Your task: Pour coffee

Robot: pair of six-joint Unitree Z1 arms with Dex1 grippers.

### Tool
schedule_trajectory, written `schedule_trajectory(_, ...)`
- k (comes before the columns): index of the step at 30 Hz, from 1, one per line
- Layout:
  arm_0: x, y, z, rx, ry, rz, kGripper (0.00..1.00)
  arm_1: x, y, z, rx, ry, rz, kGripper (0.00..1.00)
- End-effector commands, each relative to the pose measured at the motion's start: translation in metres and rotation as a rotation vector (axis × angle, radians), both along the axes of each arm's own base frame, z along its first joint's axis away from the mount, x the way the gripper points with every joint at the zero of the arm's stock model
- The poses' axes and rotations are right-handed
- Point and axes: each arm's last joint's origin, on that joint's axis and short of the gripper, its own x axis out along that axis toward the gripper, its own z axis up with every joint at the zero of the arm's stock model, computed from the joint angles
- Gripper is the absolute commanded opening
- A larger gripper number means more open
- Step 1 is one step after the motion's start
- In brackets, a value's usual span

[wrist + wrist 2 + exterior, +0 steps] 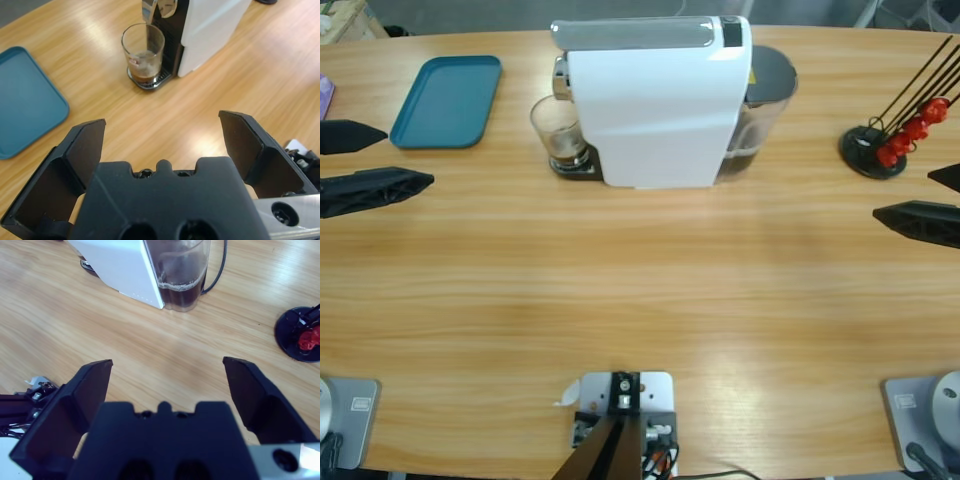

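coffee (145,76) in glass (557,128) under white machine (655,110); left hand (162,135) and right hand (167,375) open, empty, above tabletop (640,280).

Both tools matte black w/ ribbed wedge jaws, silver screwed wrist plates.

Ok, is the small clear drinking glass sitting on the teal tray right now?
No, the small clear drinking glass stands on the drip stand of the big white coffee machine, apart from the teal tray.

Teal tray (445,101), white machine (655,110)
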Motion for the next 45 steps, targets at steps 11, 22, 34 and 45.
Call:
schedule_trajectory(11, 0.024, -0.019, -0.002, -0.012, 0.014, 0.001, 0.991, 0.004, 0.002, -0.003, -0.003, 0.032, -0.019, 1.000)
schedule_trajectory(22, 0.053, -0.038, -0.022, 0.098, -0.026, -0.008, 0.997, 0.003, 0.001, -0.003, 0.000, 0.033, -0.018, 1.000)
schedule_trajectory(34, 0.094, -0.060, -0.049, 0.173, -0.041, -0.059, 1.000, 0.008, 0.005, -0.005, -0.010, 0.050, -0.017, 1.000)
schedule_trajectory(45, 0.134, -0.086, -0.054, 0.146, 0.001, -0.116, 1.000, 0.011, 0.008, -0.006, -0.013, 0.064, -0.012, 1.000)
